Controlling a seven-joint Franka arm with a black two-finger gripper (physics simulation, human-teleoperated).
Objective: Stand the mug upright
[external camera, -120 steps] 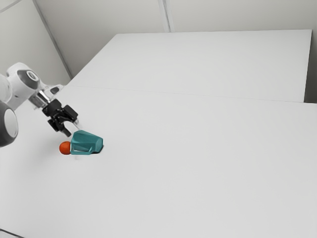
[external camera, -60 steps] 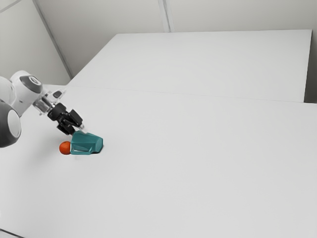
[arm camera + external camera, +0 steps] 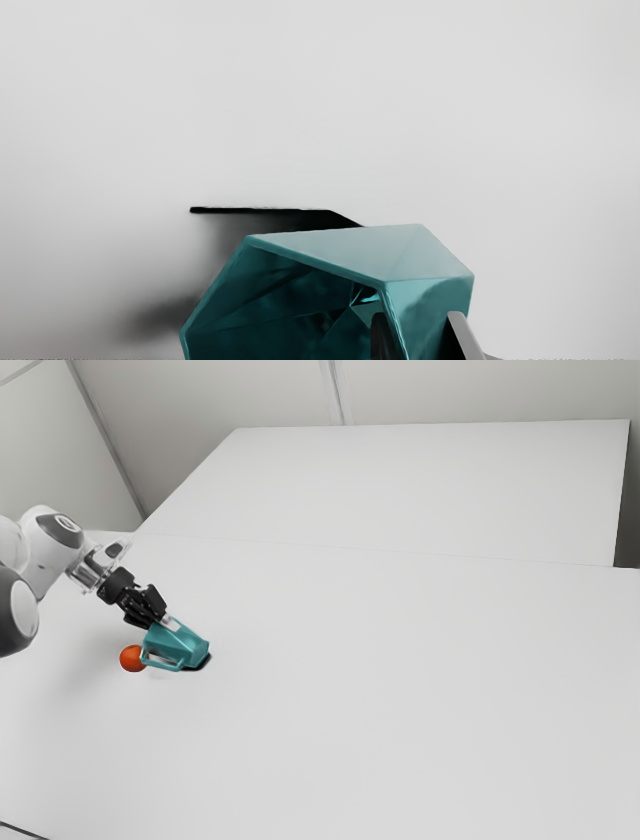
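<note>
Partly offscreen mug (image 3: 345,250) (wrist view)

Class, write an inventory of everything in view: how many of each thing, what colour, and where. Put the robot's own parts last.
Mug: 1, teal, tilted on the table, handle toward the camera in the exterior view
Ball: 1, orange-red, beside the mug's handle
Table: 1, white, thin seam across it, under the ball
Walls: at least 2, pale grey, behind the table and at the exterior view's left
Dark strip: 1, exterior view's bottom left corner, unidentifiable
Arm: 1, white and grey, exterior view's left
Pincer: 1, black, closed on the mug's side wall
</note>
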